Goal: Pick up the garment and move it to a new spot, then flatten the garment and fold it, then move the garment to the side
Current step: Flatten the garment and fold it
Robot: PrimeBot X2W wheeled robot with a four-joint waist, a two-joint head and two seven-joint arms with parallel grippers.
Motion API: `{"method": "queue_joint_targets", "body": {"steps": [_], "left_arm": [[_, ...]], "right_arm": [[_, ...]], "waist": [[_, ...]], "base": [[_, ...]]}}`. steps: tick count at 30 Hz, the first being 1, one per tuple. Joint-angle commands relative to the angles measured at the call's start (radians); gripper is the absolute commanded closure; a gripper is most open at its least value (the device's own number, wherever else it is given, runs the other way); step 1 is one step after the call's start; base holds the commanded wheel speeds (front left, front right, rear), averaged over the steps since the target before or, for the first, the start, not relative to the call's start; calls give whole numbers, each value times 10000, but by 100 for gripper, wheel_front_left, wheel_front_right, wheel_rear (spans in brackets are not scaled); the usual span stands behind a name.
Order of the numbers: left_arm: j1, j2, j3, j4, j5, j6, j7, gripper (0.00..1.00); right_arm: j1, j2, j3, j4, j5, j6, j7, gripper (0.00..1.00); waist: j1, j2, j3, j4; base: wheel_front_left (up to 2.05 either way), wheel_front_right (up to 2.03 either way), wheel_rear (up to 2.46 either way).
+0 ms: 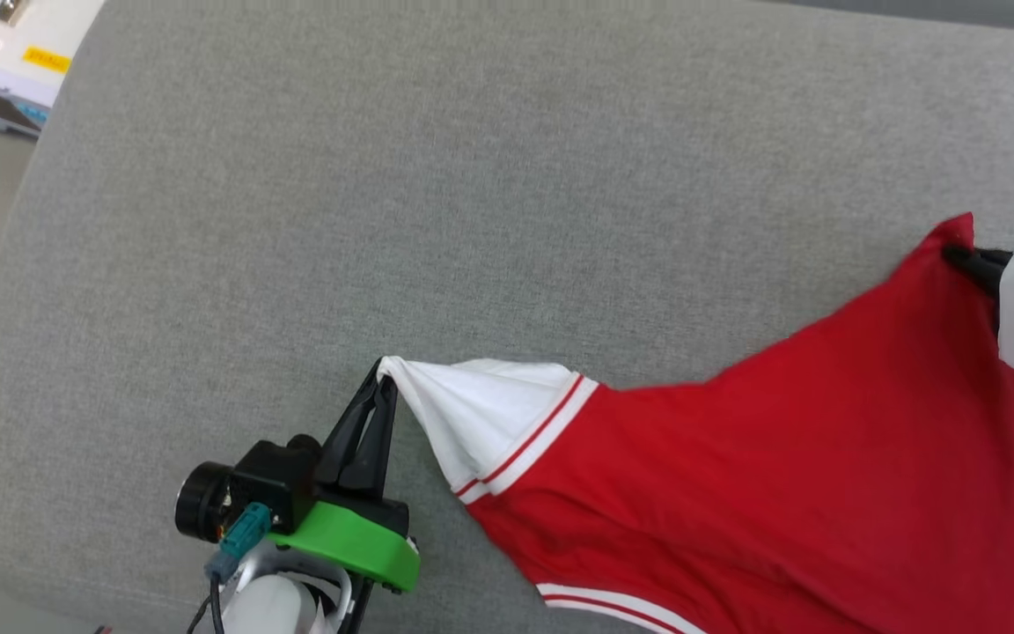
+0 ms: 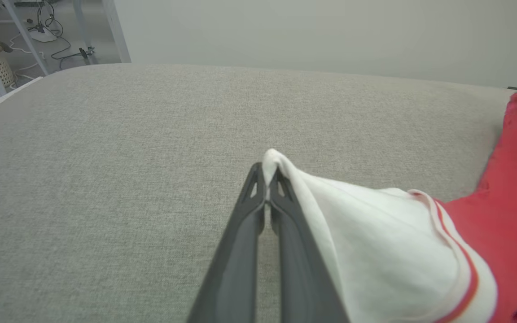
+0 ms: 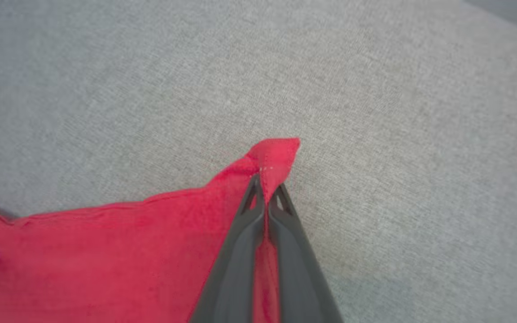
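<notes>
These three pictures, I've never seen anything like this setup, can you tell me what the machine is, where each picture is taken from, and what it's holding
It is a two-armed robot working over a grey cushioned surface. One picture looks down from its head; the other two come from cameras on its wrists, looking along each gripper's two dark fingers. The left gripper is shut on the tip of a white sleeve of the garment, a red shirt with striped trim. The right gripper is shut on a red corner of the same shirt, so the cloth stretches between the arms.
</notes>
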Motion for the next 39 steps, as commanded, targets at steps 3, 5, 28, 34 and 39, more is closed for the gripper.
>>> {"method": "queue_joint_targets", "body": {"steps": [3, 5, 28, 34, 39], "left_arm": [[-323, 279, 105, -171, 121, -85, 12, 100], [-600, 490, 143, -287, 186, -107, 13, 100], [-7802, 2393, -698, -1050, -913, -276, 1804, 100], [-10431, 2622, -1378, -204, -1434, -278, 2134, 100], [-12936, 2814, -1911, 963, -1714, -279, 2134, 100]], "right_arm": [[8, -200, -75, -406, 193, -7, -978, 100], [42, -225, -192, -676, 401, -7, -1539, 100], [-788, 565, -2876, -2902, -993, -7, -3679, 100], [-2540, 998, -3313, -2621, -1728, -7, -3284, 100], [-4832, 1378, -3144, -1632, -2390, -7, -3178, 100]], "waist": [[0, -1, -931, -409], [0, -1, -1159, -549], [0, -1, -1322, -1713], [0, -1, -266, -1855], [0, -1, 639, -1979]], "base": [[0, 0, 0], [0, 0, 0], [0, 0, 0], [0, 0, 0], [0, 0, 0]]}}
